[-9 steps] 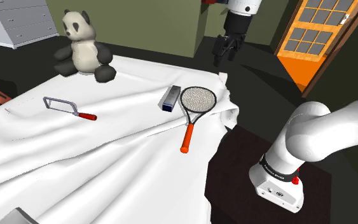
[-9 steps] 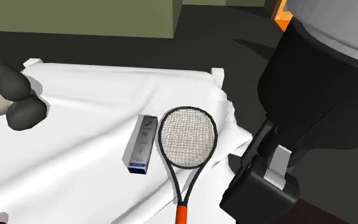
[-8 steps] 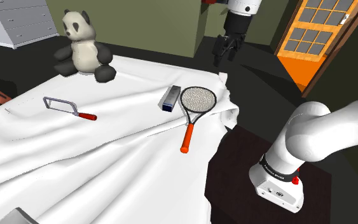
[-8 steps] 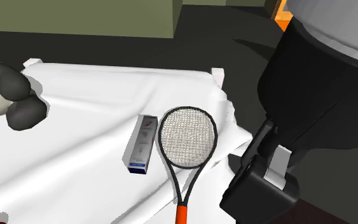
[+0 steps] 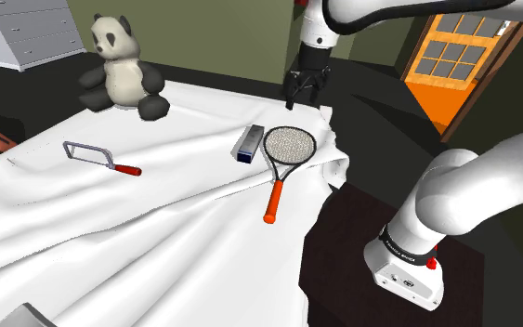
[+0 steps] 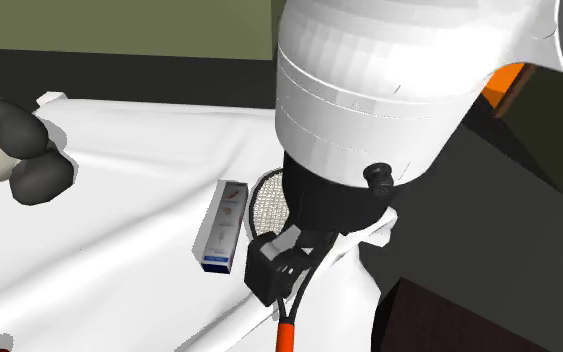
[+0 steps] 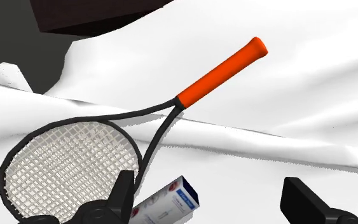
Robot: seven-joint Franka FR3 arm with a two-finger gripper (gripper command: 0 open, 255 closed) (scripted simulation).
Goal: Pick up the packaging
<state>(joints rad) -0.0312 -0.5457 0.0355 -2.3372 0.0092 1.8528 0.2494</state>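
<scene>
The small white-and-blue carton (image 5: 247, 143) lies flat on the white sheet (image 5: 157, 209), just beside the tennis racket (image 5: 290, 146) head, near the wide-open gripper (image 5: 299, 96); probably light, stiff but crushable, it suits a gentle pinch across its long narrow sides.

White arm (image 5: 464, 200), dark joints (image 5: 406, 248), black claw (image 5: 301, 100), red button (image 5: 430, 264).

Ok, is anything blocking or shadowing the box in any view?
Shoulder view: box evenly lit, unobstructed. Second exterior view: the arm looms close, covering much of the racket; box clear. Wrist view: box cropped by the frame, partly behind one finger.
</scene>
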